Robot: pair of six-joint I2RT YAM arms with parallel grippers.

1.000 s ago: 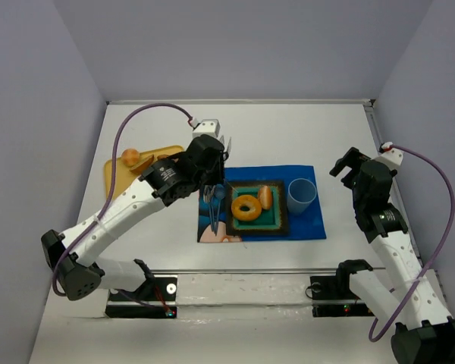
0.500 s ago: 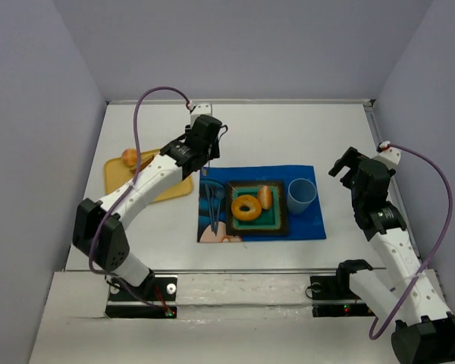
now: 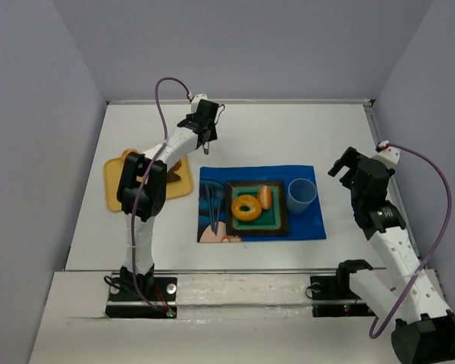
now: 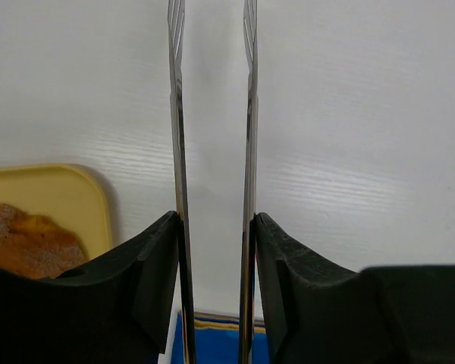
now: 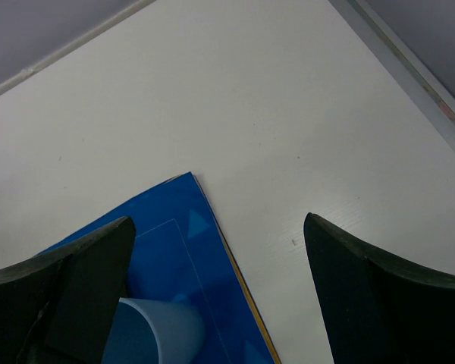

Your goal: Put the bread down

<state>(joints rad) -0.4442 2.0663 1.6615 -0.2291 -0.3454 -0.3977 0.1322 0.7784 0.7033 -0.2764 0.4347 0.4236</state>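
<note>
Bread (image 3: 237, 208) untouched; left gripper (image 4: 214, 227), narrowly parted, pinches tongs (image 4: 178, 152).

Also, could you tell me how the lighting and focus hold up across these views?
Top external view: sharp, evenly lit, soft shadows on the table. Left wrist view: the tongs glint mildly. Right wrist view: the near fingers are dark and soft-edged, the mat crisp.

left arm: I reach far back over the table | my left gripper (image 3: 204, 133) pinches thin metal tongs (image 4: 177, 152) | right arm: folded | my right gripper (image 5: 216, 243) spread wide
</note>
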